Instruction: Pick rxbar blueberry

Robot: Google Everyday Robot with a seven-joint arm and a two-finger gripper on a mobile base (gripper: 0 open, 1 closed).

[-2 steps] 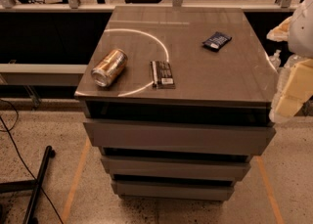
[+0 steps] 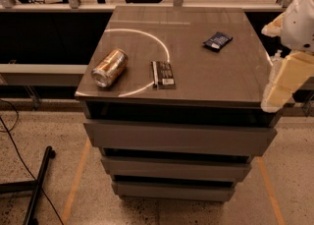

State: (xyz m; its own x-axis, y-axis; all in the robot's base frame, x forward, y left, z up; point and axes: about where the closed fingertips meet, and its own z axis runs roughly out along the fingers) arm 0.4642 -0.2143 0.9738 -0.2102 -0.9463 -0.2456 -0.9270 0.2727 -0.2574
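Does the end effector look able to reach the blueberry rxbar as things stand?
Probably yes: the end effector sits off the cabinet's right edge, and nothing stands between it and the rxbar blueberry.

A gold can (image 2: 110, 68) lies near a black bar (image 2: 163, 74) on the cabinet (image 2: 206, 79)

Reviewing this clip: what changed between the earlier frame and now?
The hand, at the right edge beside the front right corner of the cabinet top, has edged slightly left toward it. Nothing was taken hold of or let go. The rxbar blueberry, the black bar and the can lie where they were.
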